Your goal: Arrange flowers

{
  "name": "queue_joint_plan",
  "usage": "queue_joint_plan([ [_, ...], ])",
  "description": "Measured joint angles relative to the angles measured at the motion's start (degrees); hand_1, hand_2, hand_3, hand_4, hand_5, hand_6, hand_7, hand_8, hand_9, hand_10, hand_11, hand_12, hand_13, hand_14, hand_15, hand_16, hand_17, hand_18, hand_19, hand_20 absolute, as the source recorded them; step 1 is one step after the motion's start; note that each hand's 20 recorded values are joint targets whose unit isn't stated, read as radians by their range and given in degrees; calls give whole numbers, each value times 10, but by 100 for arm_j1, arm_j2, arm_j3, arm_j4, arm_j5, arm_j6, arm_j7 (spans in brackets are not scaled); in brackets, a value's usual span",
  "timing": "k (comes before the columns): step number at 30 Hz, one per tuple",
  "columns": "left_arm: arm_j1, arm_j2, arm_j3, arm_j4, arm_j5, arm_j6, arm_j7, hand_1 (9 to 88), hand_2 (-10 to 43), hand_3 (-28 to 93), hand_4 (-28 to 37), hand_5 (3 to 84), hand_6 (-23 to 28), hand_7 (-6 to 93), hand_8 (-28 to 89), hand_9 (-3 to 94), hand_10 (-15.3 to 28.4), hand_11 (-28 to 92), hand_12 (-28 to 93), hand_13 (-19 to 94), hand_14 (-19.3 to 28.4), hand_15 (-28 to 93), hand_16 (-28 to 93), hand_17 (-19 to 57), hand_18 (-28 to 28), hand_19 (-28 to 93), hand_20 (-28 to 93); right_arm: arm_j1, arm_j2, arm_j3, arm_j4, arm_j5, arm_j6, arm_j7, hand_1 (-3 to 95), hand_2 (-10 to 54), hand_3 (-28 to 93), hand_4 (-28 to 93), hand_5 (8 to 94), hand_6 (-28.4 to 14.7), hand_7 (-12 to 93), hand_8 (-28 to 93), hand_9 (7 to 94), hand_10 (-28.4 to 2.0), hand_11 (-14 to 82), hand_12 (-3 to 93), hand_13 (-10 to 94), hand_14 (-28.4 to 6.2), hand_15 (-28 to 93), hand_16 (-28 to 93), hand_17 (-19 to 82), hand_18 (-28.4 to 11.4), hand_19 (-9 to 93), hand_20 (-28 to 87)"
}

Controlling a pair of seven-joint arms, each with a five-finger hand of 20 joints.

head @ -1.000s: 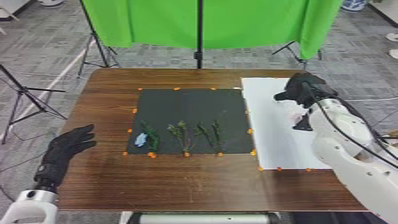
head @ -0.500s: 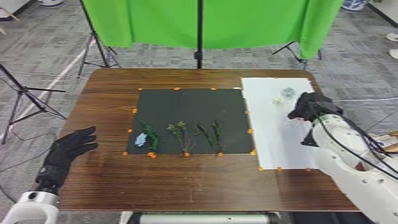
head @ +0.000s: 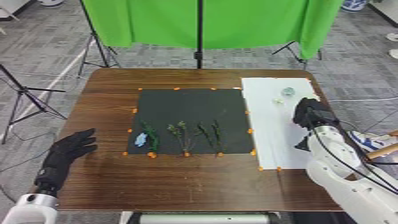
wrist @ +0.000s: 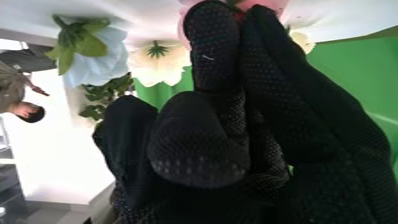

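My left hand point(head: 71, 149) is open over the table's left side, away from the flowers. Above the white sheet's right edge is my right hand point(head: 311, 114). In the right wrist view, my right hand point(wrist: 200, 140) overlaps a pink flower point(wrist: 189, 6); whether it holds the flower I cannot tell. A pale blue flower point(wrist: 108, 56) and a cream flower point(wrist: 160, 65) are beside it. In the head view, a pale flower point(head: 288, 91) and a smaller one point(head: 277, 101) lie on the sheet. The dark mat bears a blue flower point(head: 140, 140) and green stems point(head: 184, 135).
The dark mat point(head: 191, 105) is at the middle of the brown table point(head: 187, 185), with the white sheet point(head: 266, 130) to its right. Orange markers edge both. Behind the table hangs a green cloth point(head: 249, 25) between thin black stands.
My right hand has moved back toward the robot along the white sheet, uncovering the two pale flowers near the sheet's far end. My left hand has stayed still.
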Motion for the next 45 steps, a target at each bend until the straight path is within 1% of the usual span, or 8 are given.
queue_joint_plan([
  [3, 19, -6, -9, -10, 1, 0, 0, 212, 252, 616, -283, 436, 52, 124, -59, 405, 138, 202, 120, 354, 195, 279, 6, 42, 172, 330, 308, -79, -46, 133, -123, 2, -6, 6, 637, -95, 578, -156, 800, -14, 231, 93, 897, -89, 128, 480, 901, -10, 659, 371, 604, -172, 932, 631],
  [8, 55, -7, -39, -22, 1, 0, -13, 217, 252, 609, -283, 437, 51, 125, -59, 406, 138, 202, 121, 354, 196, 280, 6, 41, 173, 331, 308, -31, -87, 299, -653, 5, 178, 0, 638, -95, 577, -153, 802, -15, 228, 97, 899, -90, 127, 481, 901, -7, 658, 377, 605, -171, 932, 632],
  [11, 73, -5, -55, -28, 0, 0, -24, 215, 254, 608, -283, 437, 51, 125, -59, 406, 137, 202, 120, 355, 196, 280, 6, 42, 172, 330, 308, 431, -107, -84, -865, 101, 583, -120, 637, -95, 577, -152, 803, -16, 227, 100, 899, -88, 128, 484, 901, -7, 659, 380, 606, -167, 932, 636],
  [14, 80, 3, -55, -31, -2, 1, -37, 214, 256, 607, -283, 437, 52, 125, -59, 406, 138, 203, 121, 355, 196, 280, 6, 41, 173, 331, 308, 1234, -238, -769, -845, 393, 810, -533, 637, -95, 576, -154, 801, -12, 228, 101, 898, -87, 126, 485, 900, -4, 661, 383, 606, -167, 932, 639],
  [20, 54, 39, -4, -14, -4, 1, -38, 215, 259, 602, -283, 436, 51, 125, -59, 406, 138, 202, 120, 355, 196, 280, 6, 41, 173, 332, 309, 2755, -1198, -1844, -141, 1129, 655, -1628, 633, -95, 581, -160, 798, -7, 234, 97, 896, -82, 124, 486, 896, -2, 671, 390, 607, -163, 932, 648],
  [27, -155, 137, 202, 101, -4, 3, -12, 213, 261, 603, -283, 437, 51, 125, -59, 407, 139, 203, 120, 355, 196, 281, 5, 42, 173, 331, 308, 3831, -2499, -2761, 779, 1182, -27, -1819, 627, -95, 589, -169, 790, -1, 247, 91, 895, -79, 119, 483, 891, -2, 682, 393, 608, -160, 932, 660],
  [35, -440, 197, 414, 241, 1, -2, 55, 212, 262, 603, -283, 436, 51, 126, -59, 406, 138, 203, 121, 355, 196, 281, 5, 41, 173, 332, 308, 4026, -3434, -3252, 1139, 1410, -108, -1836, 624, -95, 594, -176, 786, 0, 256, 82, 895, -80, 114, 479, 892, 2, 700, 391, 616, -152, 932, 677],
  [45, -686, 241, 607, 339, 1, 1, 171, 209, 264, 600, -283, 436, 50, 125, -59, 407, 138, 203, 120, 355, 196, 281, 5, 41, 173, 332, 308, 3849, -3972, -3623, 1904, 1504, -103, -1797, 626, -95, 593, -183, 787, 1, 255, 72, 903, -81, 98, 447, 895, 2, 701, 388, 620, -154, 932, 683],
])
